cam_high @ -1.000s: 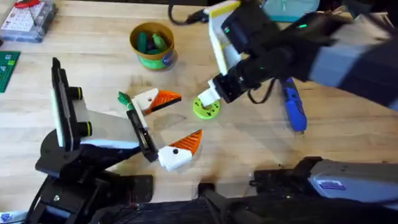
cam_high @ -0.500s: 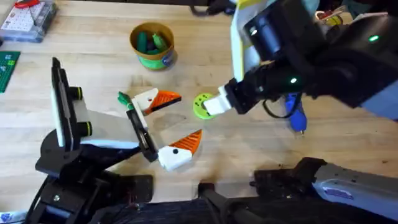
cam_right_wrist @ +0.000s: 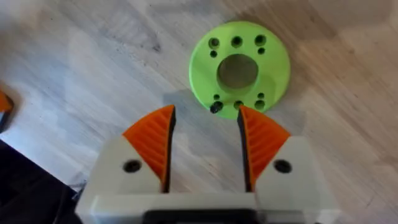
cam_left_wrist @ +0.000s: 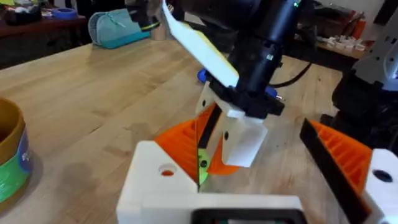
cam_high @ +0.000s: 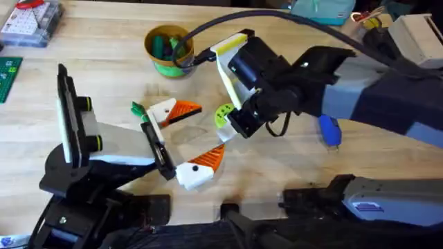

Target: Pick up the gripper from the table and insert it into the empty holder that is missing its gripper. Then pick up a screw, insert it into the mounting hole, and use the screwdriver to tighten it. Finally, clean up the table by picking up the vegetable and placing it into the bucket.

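Since the earlier frames the right gripper (cam_high: 223,131) has swung left, toward the green disc (cam_right_wrist: 239,66) at frame centre, and now hangs open and empty at its near edge. The disc is flat, rigid plastic ringed with small holes; its thin edge could slide off the ribbed orange pads (cam_right_wrist: 153,140). The blue screwdriver (cam_high: 330,131) lies right of centre, the yellow bucket (cam_high: 168,50) upper left. The left gripper (cam_high: 190,142) is open, empty.

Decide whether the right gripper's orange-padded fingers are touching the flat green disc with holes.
Apart. The right wrist view shows the open fingers at the near edge of the flat green disc, one tip overlapping it in the picture.
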Robot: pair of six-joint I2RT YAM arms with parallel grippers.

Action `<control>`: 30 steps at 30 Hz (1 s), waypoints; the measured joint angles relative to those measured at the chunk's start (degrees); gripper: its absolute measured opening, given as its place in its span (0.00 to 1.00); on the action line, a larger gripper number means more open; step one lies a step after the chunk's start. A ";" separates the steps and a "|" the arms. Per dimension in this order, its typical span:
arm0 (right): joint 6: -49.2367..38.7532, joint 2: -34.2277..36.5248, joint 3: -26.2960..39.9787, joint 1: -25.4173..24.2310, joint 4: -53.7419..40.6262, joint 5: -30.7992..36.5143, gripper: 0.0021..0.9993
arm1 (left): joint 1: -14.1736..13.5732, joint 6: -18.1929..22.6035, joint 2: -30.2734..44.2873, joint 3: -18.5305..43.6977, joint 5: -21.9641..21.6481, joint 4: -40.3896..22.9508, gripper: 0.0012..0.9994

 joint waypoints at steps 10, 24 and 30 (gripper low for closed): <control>-0.37 2.67 0.00 0.00 0.39 0.01 0.32 | 0.00 0.00 0.00 0.00 0.00 0.00 1.00; -0.55 4.84 0.26 -0.05 1.12 0.81 0.16 | 0.00 -0.01 0.00 0.00 0.00 0.00 1.00; -0.74 5.41 0.66 -0.05 1.10 1.42 0.00 | 0.00 0.00 0.00 0.00 0.00 0.00 1.00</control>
